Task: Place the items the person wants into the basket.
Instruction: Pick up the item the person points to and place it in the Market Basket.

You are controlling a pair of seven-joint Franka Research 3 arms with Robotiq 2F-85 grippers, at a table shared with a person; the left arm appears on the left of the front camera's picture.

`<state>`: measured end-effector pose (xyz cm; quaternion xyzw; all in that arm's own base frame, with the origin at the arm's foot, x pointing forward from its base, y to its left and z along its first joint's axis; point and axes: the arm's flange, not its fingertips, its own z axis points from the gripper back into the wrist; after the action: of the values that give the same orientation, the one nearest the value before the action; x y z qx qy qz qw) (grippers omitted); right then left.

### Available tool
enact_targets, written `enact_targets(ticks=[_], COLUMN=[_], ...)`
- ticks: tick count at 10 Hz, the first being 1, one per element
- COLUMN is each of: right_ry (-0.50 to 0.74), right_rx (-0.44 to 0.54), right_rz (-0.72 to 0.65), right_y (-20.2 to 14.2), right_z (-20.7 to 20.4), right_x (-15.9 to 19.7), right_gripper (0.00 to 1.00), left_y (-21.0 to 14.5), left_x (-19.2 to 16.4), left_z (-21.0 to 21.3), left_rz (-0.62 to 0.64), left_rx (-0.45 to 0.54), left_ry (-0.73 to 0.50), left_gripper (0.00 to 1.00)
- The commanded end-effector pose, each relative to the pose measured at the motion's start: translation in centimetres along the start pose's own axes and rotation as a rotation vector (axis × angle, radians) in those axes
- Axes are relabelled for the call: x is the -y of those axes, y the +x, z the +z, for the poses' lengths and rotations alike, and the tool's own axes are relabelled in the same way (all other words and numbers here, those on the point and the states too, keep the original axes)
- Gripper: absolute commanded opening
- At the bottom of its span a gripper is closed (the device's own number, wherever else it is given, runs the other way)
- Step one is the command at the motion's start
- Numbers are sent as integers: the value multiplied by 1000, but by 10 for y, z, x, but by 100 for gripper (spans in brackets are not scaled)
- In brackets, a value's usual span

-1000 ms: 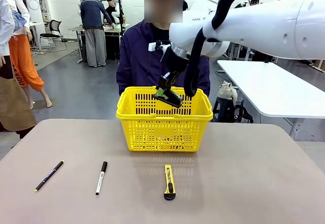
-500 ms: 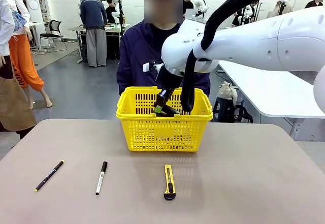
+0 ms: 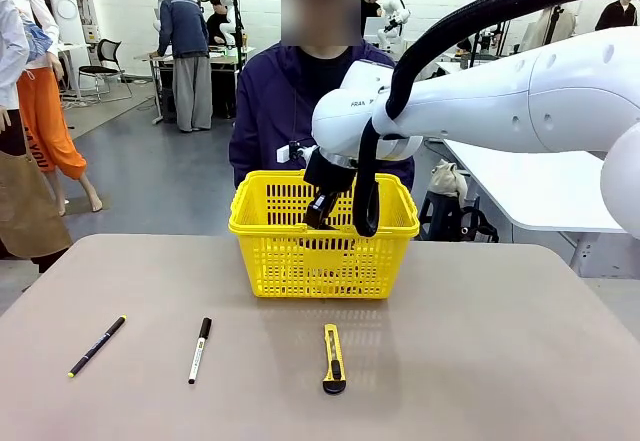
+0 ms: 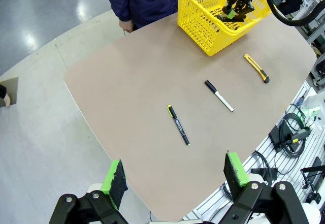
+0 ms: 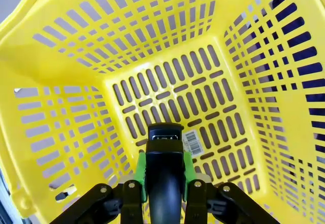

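Right arm is reaching across from the right side, and the right pincer point(image 3: 318, 217) is dipping below the rim of the yellow basket point(image 3: 320, 261) at the far middle of the table point(image 3: 500, 361). In the right wrist view the right pincer point(image 5: 164, 170) is clamping its green pads on the stapler, which is showing end-on as a long dark body; it is hanging above the slotted basket floor, just beside a barcode sticker point(image 5: 192, 142). Whether it is touching the floor I cannot tell. The left pincer point(image 4: 175, 176) is hovering high over the near table edge with jaws spread wide and nothing between them. The marker point(image 3: 199, 350) is lying on the table in front of the basket, well apart from it, between the black pen point(image 3: 97, 346) to its left and the utility knife point(image 3: 333, 358) to its right. The person point(image 3: 290, 111) is standing behind the basket at the far side.
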<state>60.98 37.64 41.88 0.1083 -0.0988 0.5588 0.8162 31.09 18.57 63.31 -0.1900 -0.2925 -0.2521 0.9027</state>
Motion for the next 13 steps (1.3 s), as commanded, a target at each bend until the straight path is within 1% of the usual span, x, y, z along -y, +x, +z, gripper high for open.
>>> enact_targets(ticks=[1,2,4,5,6,10,11,12,13], right_ry=[-21,-22,-22,-23,-24,-29,-38,-82,-125], right_rx=[-2,-2,-8,-11,-13,-9,-3,5,1], right_rz=[41,46,49,50,54,59,54,13,-9], right_y=[0,0,0,0,0,1,0,-2,-11], right_z=[2,1,2,2,2,3,10,34,69], right_x=[-2,-2,-2,-2,-2,-3,-4,-6,-13], right_gripper=[32,85,100,96,100,100,100,100,100], left_y=[-1,-1,-1,-1,-1,-1,-1,-1,-1], left_x=[0,0,0,0,0,0,0,0,0], left_z=[1,1,1,1,1,1,1,1,1], left_rz=[-8,-8,-8,-8,-8,-8,-8,-8,-8], left_rx=[13,13,13,13,13,13,13,13,13], left_ry=[-15,-15,-15,-15,-15,-15,-15,-15,-15], left_gripper=[100,100,100,100,100,100,100,100,100])
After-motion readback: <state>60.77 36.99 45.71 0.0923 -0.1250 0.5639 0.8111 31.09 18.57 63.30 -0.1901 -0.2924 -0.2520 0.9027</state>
